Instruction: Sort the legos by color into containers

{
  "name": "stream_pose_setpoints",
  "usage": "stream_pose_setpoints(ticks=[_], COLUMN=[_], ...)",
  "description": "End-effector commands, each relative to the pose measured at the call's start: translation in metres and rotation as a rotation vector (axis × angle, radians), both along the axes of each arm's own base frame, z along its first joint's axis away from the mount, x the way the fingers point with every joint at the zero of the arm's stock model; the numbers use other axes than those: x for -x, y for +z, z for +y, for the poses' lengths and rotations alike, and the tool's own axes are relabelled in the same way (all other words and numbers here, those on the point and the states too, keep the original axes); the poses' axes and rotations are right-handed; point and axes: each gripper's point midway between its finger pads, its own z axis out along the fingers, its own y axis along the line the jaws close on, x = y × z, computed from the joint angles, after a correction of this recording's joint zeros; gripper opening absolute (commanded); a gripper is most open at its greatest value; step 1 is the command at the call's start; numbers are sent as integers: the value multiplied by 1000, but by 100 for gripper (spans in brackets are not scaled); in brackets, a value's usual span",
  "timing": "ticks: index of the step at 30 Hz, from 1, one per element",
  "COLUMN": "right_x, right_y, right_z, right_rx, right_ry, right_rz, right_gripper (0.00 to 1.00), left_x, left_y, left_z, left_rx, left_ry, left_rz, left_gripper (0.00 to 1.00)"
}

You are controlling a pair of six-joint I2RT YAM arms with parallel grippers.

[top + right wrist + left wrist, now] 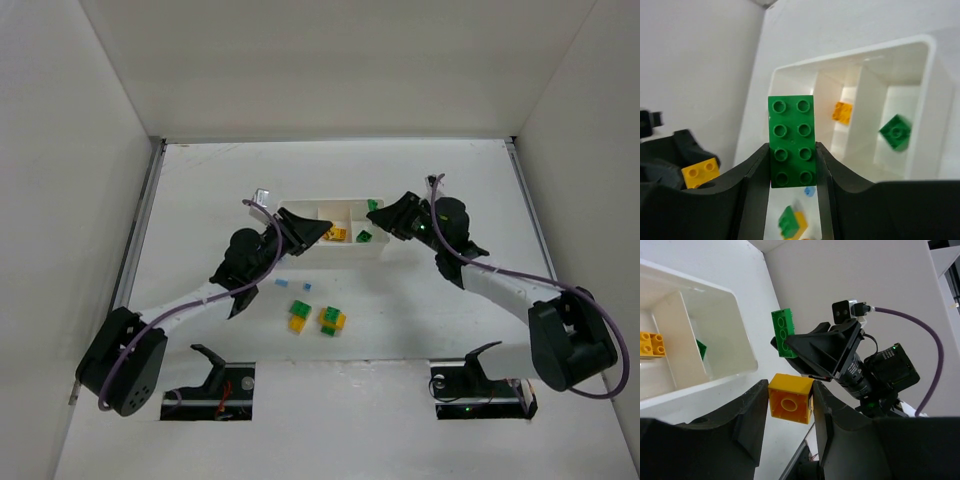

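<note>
- Legos lie loose on the table (200, 200). From above we see two green-and-yellow stacks (299, 316) in front of the tray. Two tiny light blue bits (282, 284) lie between the stacks and the white tray (345, 250).
- Both arms reach to the tray, the left gripper (318, 228) over its left half and the right gripper (385, 215) at its right end.
- From the left wrist we see our fingers (747, 425) clamped on a square yellow brick (790, 404). Past it, the right gripper holds a long green brick (784, 333) just beside the tray's end wall.
- A yellow piece (651, 343) lies in the middle compartment and a green piece (701, 348) in the end one.
- From the right wrist, the two fingers press the sides of the long green brick, its studs facing the camera. Under it on the table we make out a blue bit and one stack, both blurred.
</note>
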Motion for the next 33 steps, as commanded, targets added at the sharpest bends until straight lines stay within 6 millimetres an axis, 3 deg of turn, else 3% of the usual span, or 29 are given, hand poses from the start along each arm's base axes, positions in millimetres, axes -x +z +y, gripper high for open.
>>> stream_pose_setpoints(ticks=[1, 5, 10, 18, 24, 33], right_x=[-24, -33, -38, -39, -21, 10], right_y=[-6, -16, -23, -20, 10, 22], right_z=[-12, -4, -2, -1, -11, -15], right_rx=[169, 224, 260, 268, 248, 246], right_ry=[-102, -93, -112, -118, -173, -158], right_rz=[-39, -27, -21, -38, -125, -189], right_gripper=[31, 36, 49, 58, 59, 58], left_x=[-17, -32, -45, -61, -72, -90], left_y=[21, 15, 11, -1, -21, -45], left_z=[0, -4, -5, -12, -21, -33], left_rx=[-21, -80, -151, -241, -324, -477], left_ry=[49, 76, 112, 129, 130, 162], left_rz=[-79, -75, -84, -82, -71, -70], left_gripper=[18, 18, 18, 18, 18, 21])
